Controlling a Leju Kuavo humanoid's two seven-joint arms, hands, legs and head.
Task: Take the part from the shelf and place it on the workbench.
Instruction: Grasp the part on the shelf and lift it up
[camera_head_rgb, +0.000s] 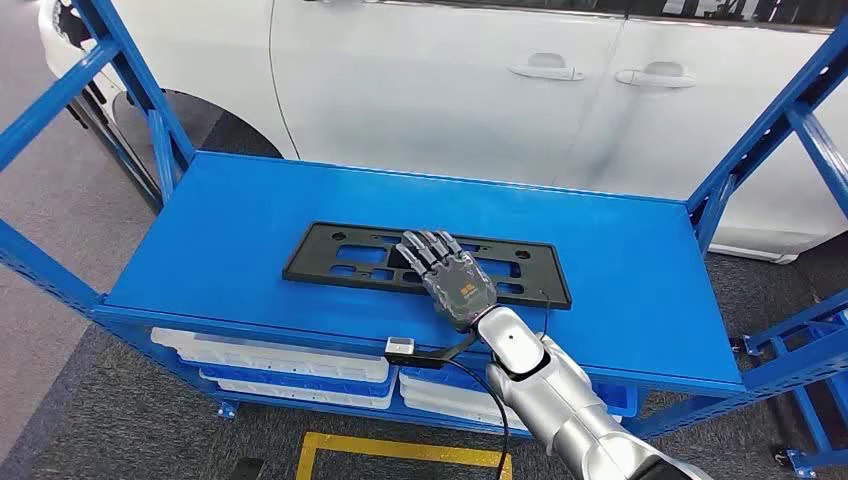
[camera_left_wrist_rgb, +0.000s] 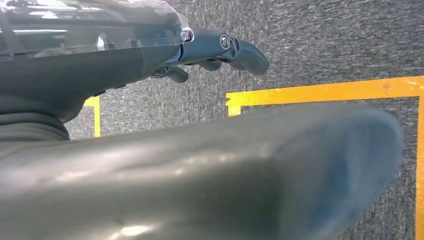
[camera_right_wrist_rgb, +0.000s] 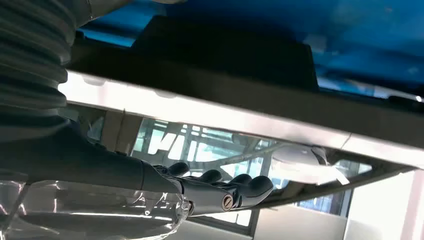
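A flat, black, rectangular plastic part (camera_head_rgb: 425, 263) with many cut-out slots is lying lengthwise near the middle of the blue metal shelf top (camera_head_rgb: 250, 215), set a little toward the shelf's front edge. The robot's right hand (camera_head_rgb: 447, 275) is reaching in from the lower right on its silver arm (camera_head_rgb: 560, 400), and it is hovering palm-down over the middle of the part, with its dark fingers (camera_head_rgb: 425, 247) stretched out flat and slightly spread above the plastic. The fingers are lying straight rather than curling round any edge, and the hand is held above the part, not gripping it. In the right wrist view the same hand (camera_right_wrist_rgb: 220, 190) is showing its fingers extended and close together, with the blue surface and a dark edge of the part (camera_right_wrist_rgb: 225, 45) beyond them.

The left hand (camera_left_wrist_rgb: 215, 50) is hanging above grey carpet (camera_left_wrist_rgb: 310, 45) marked with yellow tape lines (camera_left_wrist_rgb: 325, 92); its dark fingers are open and extended with nothing between them.

A small white camera box (camera_head_rgb: 400, 347) on a black bracket, trailing a black cable, is sitting at the right wrist, just over the shelf's front edge. Behind the shelf a white car (camera_head_rgb: 480, 90) is standing with two door handles facing the robot, and white trays (camera_head_rgb: 290, 365) are lying stacked on the level beneath the blue top.
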